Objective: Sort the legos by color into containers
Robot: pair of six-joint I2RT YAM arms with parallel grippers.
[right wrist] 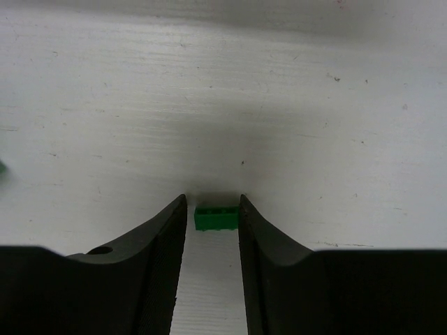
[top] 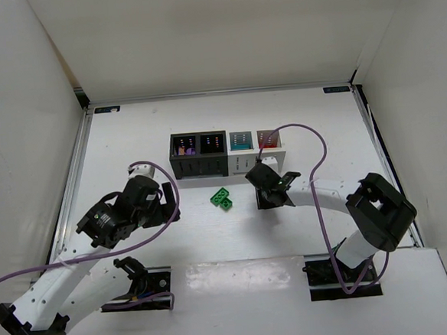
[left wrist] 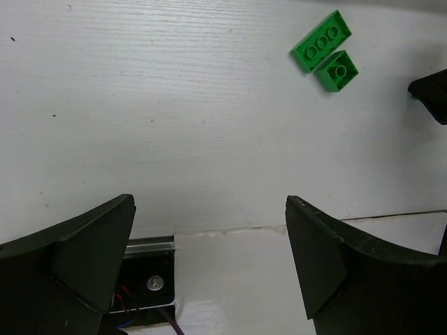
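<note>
Two green legos (top: 223,199) lie side by side on the white table, in front of the containers (top: 200,167), a row of two black and two white bins with small colored pieces inside. They also show in the left wrist view (left wrist: 323,40). My right gripper (top: 275,198) points down at the table just right of them. In the right wrist view its jaws (right wrist: 213,199) are part open around a third green lego (right wrist: 216,218) at their tips, low at the table. My left gripper (top: 169,206) (left wrist: 209,202) is wide open and empty, left of the legos.
White walls enclose the table on three sides. Purple cables loop over both arms (top: 305,131). The arm base plates (top: 143,284) sit at the near edge.
</note>
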